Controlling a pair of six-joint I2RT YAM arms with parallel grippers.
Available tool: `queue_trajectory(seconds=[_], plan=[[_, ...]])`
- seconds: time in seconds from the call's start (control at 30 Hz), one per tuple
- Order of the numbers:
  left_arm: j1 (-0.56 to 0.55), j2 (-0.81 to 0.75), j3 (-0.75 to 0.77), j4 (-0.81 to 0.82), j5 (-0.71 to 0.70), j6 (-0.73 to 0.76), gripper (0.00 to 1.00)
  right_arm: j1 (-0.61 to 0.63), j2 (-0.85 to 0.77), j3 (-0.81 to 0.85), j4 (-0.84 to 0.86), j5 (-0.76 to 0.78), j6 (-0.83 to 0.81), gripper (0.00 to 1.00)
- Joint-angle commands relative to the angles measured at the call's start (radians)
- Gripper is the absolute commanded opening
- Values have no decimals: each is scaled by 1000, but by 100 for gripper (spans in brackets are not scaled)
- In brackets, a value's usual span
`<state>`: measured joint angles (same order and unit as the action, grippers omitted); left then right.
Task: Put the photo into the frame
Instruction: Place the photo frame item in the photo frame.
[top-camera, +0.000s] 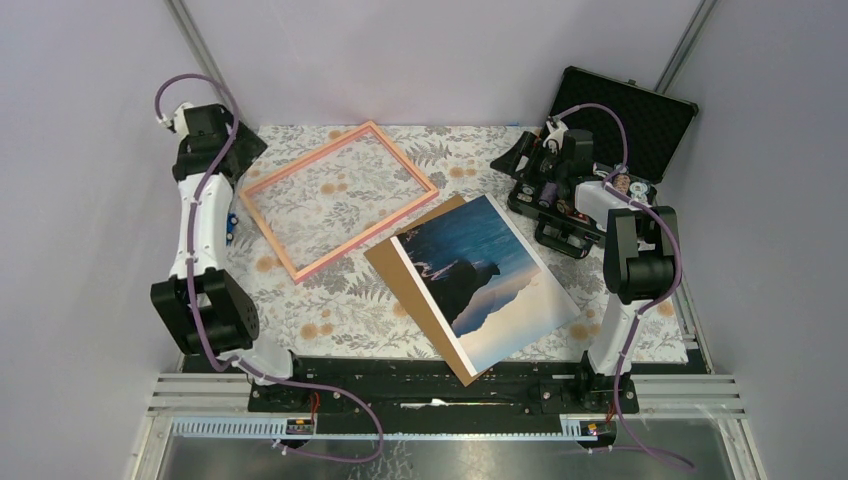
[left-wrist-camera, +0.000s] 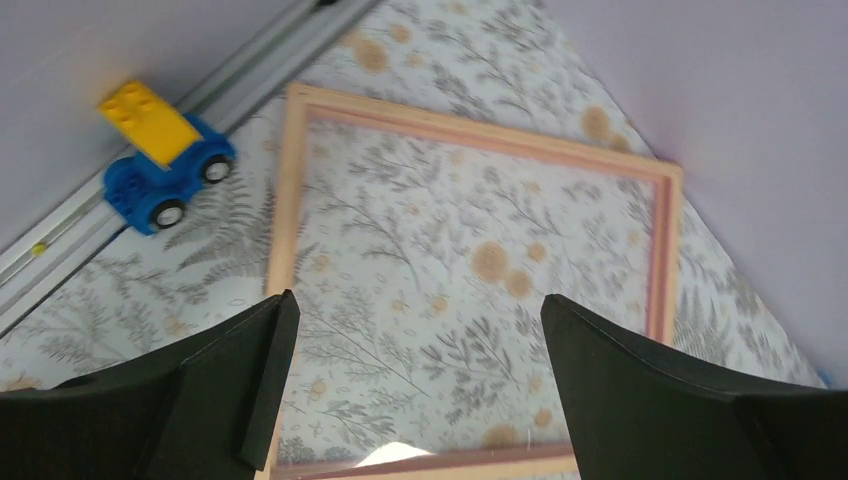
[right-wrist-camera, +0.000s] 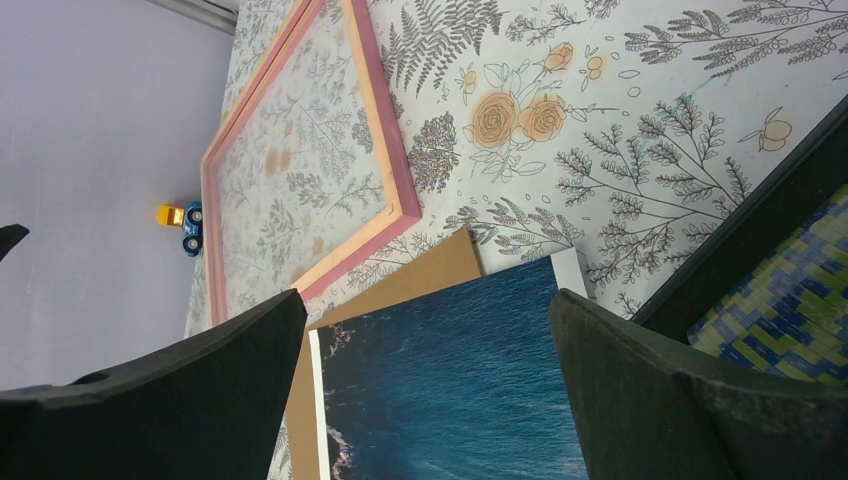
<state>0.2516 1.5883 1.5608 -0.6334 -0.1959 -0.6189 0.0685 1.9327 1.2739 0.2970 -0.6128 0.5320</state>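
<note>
nearest, low and right of centre in the top view, the photo (top-camera: 495, 280) lies flat and skewed on a brown board (top-camera: 390, 262), picture side up. the board shows as a strip along its left edge and a corner at its upper left. the photo is outside the frame. up and left of it the frame (top-camera: 308, 156) lies flat on the flowered table (top-camera: 330, 320), turned like a diamond, the cloth's pattern showing through its pane. its right corner comes just beside the board's top corner; whether they touch i cannot tell.

the left gripper (left-wrist-camera: 415, 310) hangs just beyond the frame's left corner, at the upper left of the top view. its jaws are spread wide and clasp nothing; between the fingers only the pane and the frame's near rail show below. whether a finger touches the frame i cannot tell. beyond the frame, in the upper left of the left wrist view, a blue and yellow toy car (left-wrist-camera: 165, 165) sits by the table's edge rail.

the right gripper (right-wrist-camera: 425, 300) is at the upper right of the top view, in front of the open black case (top-camera: 625, 110). its jaws too stand fully apart and empty. below the gap lie the photo's blue corner and the board's tip, with the frame's corner further on.
</note>
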Motion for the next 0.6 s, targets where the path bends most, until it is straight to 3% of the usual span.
queue_trajectory(seconds=[0.0,0.13,0.3,0.4,0.57], plan=[[-66,-3,-37,79,157,135,99,2,0,24,15,-9,-18,100],[-78,57,-59,100,213,152,99,2,2,25,16,-13,-15,100],[-48,96,-115,95,75,88,99,2,8,33,6,-16,-20,100],[21,121,-188,134,167,61,99,2,8,33,12,-19,-15,100],[80,151,-265,213,205,55,99,2,9,31,11,-21,-14,100]])
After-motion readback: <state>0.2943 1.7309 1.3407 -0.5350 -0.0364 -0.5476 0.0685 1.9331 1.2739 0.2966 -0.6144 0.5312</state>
